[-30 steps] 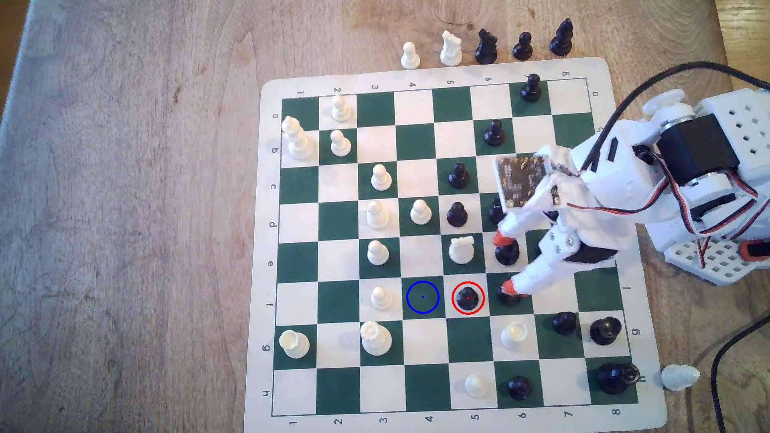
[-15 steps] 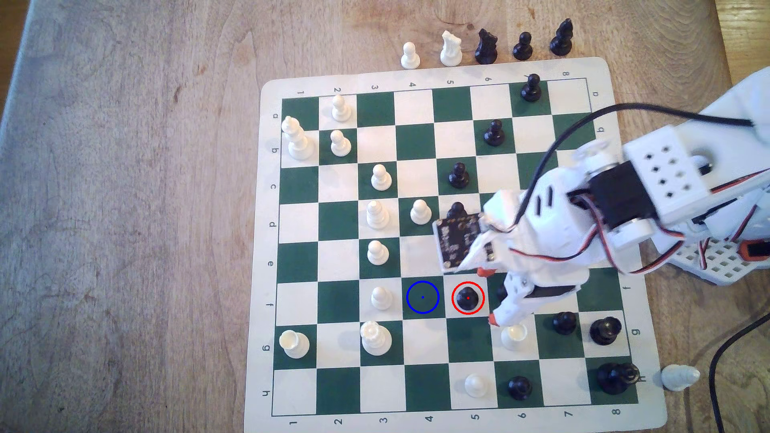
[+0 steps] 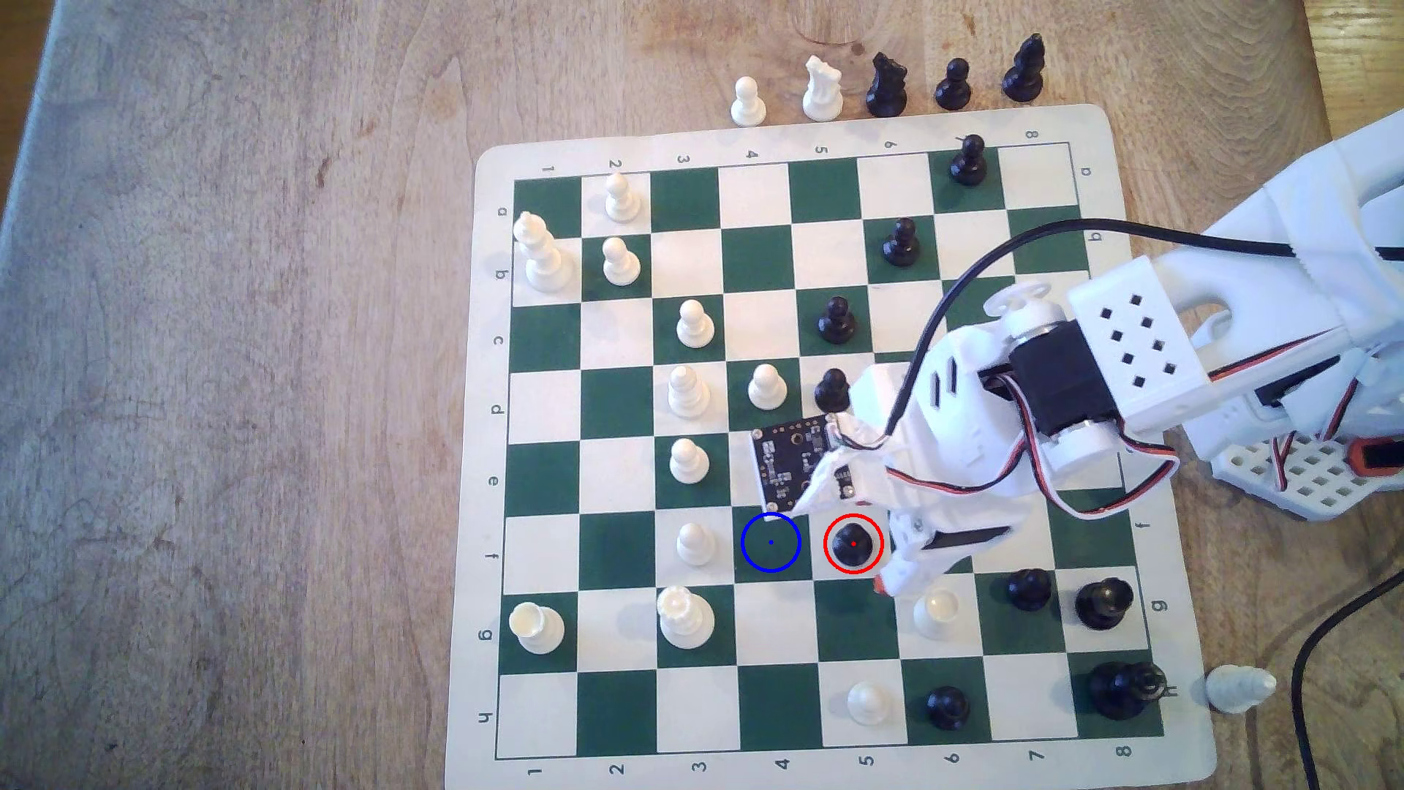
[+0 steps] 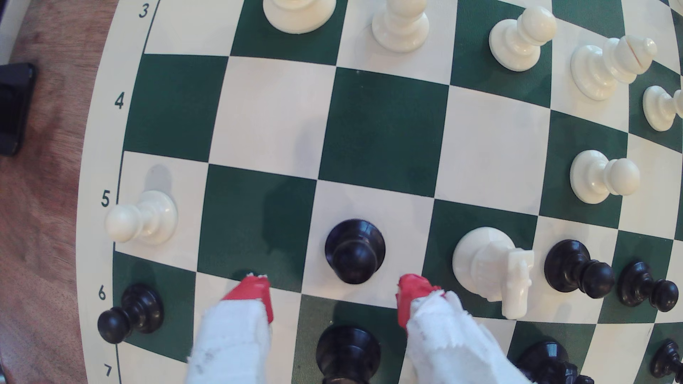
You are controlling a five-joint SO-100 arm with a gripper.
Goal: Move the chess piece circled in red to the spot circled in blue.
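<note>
The black pawn (image 3: pixel 853 543) stands upright inside the red ring on a white square. The dark green square with the blue ring (image 3: pixel 771 541) lies one square to the exterior view's left of it and holds no piece. My gripper (image 3: pixel 881 547) hovers just to the exterior view's right of the pawn, with one orange fingertip (image 3: pixel 880 585) showing. In the wrist view the pawn (image 4: pixel 354 251) stands just beyond my open gripper (image 4: pixel 332 291), in line with the gap between the red fingertips (image 4: pixel 251 291). Nothing is held. The green square (image 4: pixel 384 129) lies past the pawn.
A white knight (image 4: pixel 491 266) stands one square beside the pawn, and another black pawn (image 4: pixel 349 354) sits behind it under my fingers. A white pawn (image 3: pixel 695 543) is beyond the blue ring, and a white piece (image 3: pixel 938 608) lies near my lower finger. Captured pieces line the board's far edge.
My arm has shifted a little toward the exterior view's left and lower edge. The open gripper has come down right beside the ringed pawn. No piece has moved.
</note>
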